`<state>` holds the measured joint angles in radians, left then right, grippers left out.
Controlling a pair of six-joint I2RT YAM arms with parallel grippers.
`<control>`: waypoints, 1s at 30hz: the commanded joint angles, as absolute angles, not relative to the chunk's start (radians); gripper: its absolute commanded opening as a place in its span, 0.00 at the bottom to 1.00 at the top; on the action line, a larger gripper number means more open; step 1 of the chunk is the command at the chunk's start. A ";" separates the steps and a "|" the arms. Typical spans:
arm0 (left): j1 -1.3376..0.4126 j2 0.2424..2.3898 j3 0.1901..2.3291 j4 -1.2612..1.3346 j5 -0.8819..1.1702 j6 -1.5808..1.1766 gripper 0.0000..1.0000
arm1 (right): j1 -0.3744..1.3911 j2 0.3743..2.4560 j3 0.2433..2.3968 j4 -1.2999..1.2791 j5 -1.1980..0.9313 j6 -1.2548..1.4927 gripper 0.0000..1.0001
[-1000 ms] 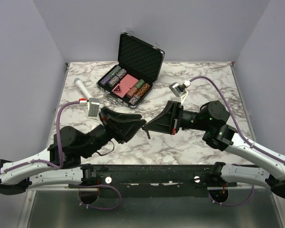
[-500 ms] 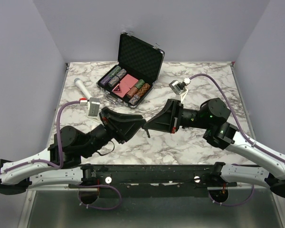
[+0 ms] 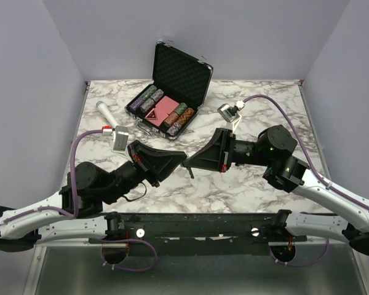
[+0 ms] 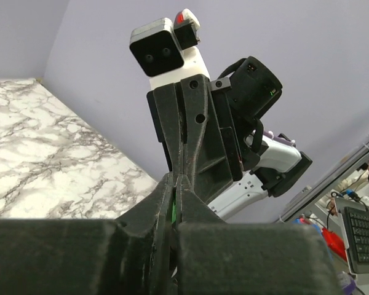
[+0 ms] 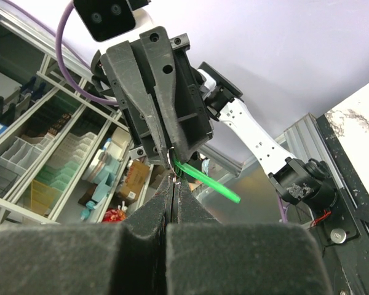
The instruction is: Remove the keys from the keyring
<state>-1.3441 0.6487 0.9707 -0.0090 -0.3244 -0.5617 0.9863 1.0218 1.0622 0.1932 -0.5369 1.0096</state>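
My two grippers meet tip to tip above the marble table, the left gripper (image 3: 179,161) on the left and the right gripper (image 3: 191,163) on the right. In the left wrist view the left gripper (image 4: 173,187) is shut with a sliver of the green key piece (image 4: 171,206) between its jaws. In the right wrist view the green key piece (image 5: 208,179) sticks out down and right from the left gripper's tips. The thin grey keyring (image 5: 171,161) hangs there. The right gripper (image 5: 174,183) is shut on the ring's lower edge.
An open black chip case (image 3: 172,92) with poker chips stands at the back middle. A white microphone (image 3: 106,114) lies at the back left. The black frame rail (image 3: 197,221) runs along the table's near edge, under both arms.
The left gripper has just closed from part open; the right stays shut. The meeting point has barely moved, and the left wrist has drawn back a little.
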 commanded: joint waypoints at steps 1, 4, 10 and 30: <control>-1.351 0.655 0.995 -0.069 -0.256 -0.546 0.07 | 0.985 1.022 1.095 0.180 -0.571 0.989 0.01; -1.351 0.669 1.017 -0.109 -0.207 -0.541 0.00 | 0.985 1.023 1.104 0.163 -0.578 0.979 0.01; -1.351 0.687 1.057 -0.179 -0.077 -0.538 0.00 | 0.985 1.031 1.118 0.124 -0.606 0.960 0.01; -1.350 0.758 1.160 -0.402 0.169 -0.526 0.00 | 0.985 1.160 1.314 -0.202 -0.767 0.738 0.01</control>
<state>-1.3384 0.6899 1.1362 -0.3008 0.0010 -0.5415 0.9894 1.1027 1.2465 -0.1017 -0.8009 0.8425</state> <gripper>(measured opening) 0.009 0.012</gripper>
